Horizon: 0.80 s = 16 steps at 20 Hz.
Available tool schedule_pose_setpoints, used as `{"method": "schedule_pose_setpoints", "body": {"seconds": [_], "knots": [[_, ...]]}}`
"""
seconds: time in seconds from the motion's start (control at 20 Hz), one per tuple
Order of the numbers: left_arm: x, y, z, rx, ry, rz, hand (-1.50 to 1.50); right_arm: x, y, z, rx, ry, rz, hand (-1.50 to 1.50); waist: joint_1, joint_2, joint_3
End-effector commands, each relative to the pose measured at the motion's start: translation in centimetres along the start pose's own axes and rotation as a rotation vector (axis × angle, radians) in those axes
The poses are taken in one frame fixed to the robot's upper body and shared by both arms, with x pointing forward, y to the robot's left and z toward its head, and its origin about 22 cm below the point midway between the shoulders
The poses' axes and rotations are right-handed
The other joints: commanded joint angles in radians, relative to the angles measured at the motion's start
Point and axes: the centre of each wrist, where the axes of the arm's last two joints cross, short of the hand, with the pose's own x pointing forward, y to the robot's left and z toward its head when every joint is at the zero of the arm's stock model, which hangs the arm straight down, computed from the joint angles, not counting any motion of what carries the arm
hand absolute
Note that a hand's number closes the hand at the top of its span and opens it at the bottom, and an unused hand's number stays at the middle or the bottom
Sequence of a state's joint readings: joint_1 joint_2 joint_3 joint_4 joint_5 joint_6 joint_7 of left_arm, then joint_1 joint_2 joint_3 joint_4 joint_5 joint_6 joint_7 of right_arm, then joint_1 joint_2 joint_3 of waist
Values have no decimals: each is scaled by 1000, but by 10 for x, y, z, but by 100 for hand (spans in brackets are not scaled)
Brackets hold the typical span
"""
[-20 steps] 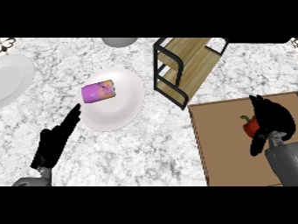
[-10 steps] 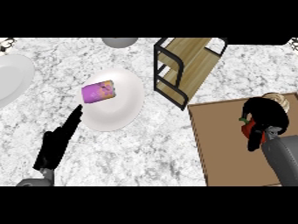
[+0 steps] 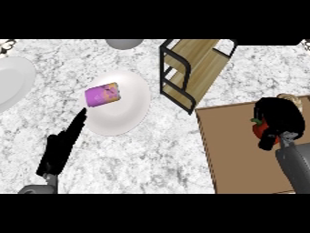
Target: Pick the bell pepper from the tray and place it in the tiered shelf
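Note:
A red bell pepper [image 3: 261, 132] lies on the brown tray [image 3: 234, 145] at the right. My right hand [image 3: 281, 117] covers the pepper from above, fingers curled round it, so only its left side shows. The tiered shelf [image 3: 192, 68], black frame with wooden boards, stands at the top centre, just beyond the tray's far left corner. My left hand [image 3: 62, 146] rests open at the lower left, fingers straight, pointing toward the white plate.
A white plate [image 3: 127, 113] holds a purple packet [image 3: 103, 94]. Another white plate [image 3: 3, 86] sits at the far left. A grey round object [image 3: 123, 43] shows at the top edge. A tan item [image 3: 291, 98] peeks out behind my right hand.
My right hand has come down over the pepper and its fingers have curled round it. The left hand has not moved.

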<state>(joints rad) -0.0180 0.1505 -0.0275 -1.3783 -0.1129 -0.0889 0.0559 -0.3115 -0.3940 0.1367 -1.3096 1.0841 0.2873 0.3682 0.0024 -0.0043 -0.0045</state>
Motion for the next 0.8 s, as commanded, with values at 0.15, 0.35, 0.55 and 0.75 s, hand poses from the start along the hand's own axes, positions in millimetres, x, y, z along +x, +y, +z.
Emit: {"method": "schedule_pose_setpoints", "body": {"seconds": [0.15, 0.35, 0.55, 0.75], "knots": [[1, -2, 0, -28, -12, -7, 0, -51, -57, -13, 16, -535, -2, 150, 40, 19, 10], [1, -1, -1, -31, -19, -5, 0, -119, -111, -17, -103, -669, -108, 150, 22, 17, 8], [2, -4, 1, -16, -31, -3, 0, -162, -152, -23, -234, -683, -160, 150, 36, 16, 7], [-3, -12, -2, -46, -10, -3, 0, -156, -190, -30, -311, -771, -396, 150, 28, 12, 5]]}}
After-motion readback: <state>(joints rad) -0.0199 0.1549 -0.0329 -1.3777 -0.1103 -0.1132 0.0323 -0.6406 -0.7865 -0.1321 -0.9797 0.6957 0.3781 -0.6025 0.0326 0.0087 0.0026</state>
